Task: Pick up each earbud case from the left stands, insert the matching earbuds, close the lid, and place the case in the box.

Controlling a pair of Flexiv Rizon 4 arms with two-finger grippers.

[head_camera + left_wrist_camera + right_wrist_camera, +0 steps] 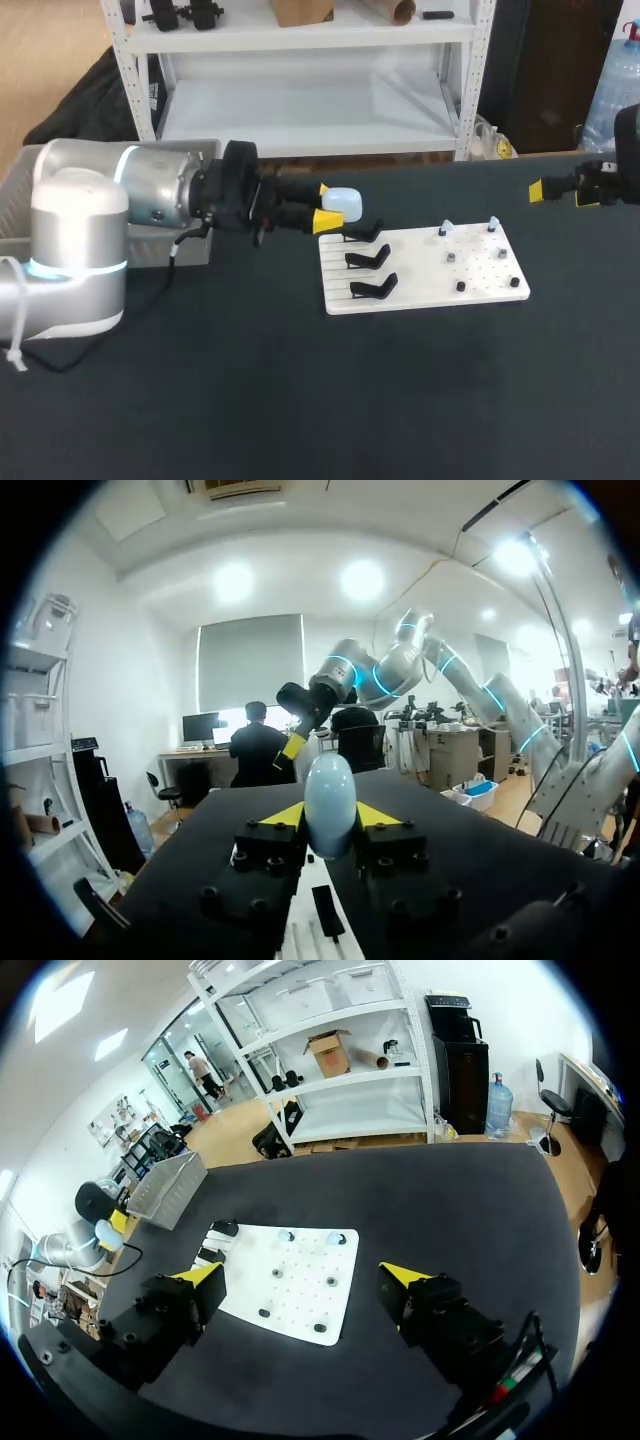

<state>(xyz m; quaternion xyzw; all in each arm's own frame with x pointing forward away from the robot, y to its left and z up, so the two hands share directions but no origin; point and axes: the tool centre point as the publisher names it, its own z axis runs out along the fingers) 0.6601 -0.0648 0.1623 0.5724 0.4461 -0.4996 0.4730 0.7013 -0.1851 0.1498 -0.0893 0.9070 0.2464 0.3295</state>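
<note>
Grey and ribbed, a hard-sided plastic box [165, 1188] sits at the far left of the matte black tabletop [300, 400]; its inside is hidden, so whether any case already lies in it cannot be told.

Next comes the left arm's gripper [325, 206]. Its yellow-tipped fingers are closed from two sides on a smooth, glossy, pale blue egg-shaped earbud case [343, 203]. The case is held clear of the table, just beside the nearest stand, and its lid looks shut.

To the right lies a flat white plastic board [420, 285] with fine grooves on its left part. Three black hooked stands [367, 260] rise from these grooves, and all three look bare.

Further right, two small pale earbuds [447, 228] stand on pegs in the board's far row. The other pegs show only small dark nubs, too small to identify.

At the far right, the right arm's gripper [302, 1278] hangs above the table, well apart from the board. Its jaws are spread wide and hold nothing.

As a judgement, the pick-up of this case is done. Opening it, seating the earbuds, shutting the lid and boxing it all remain.
</note>
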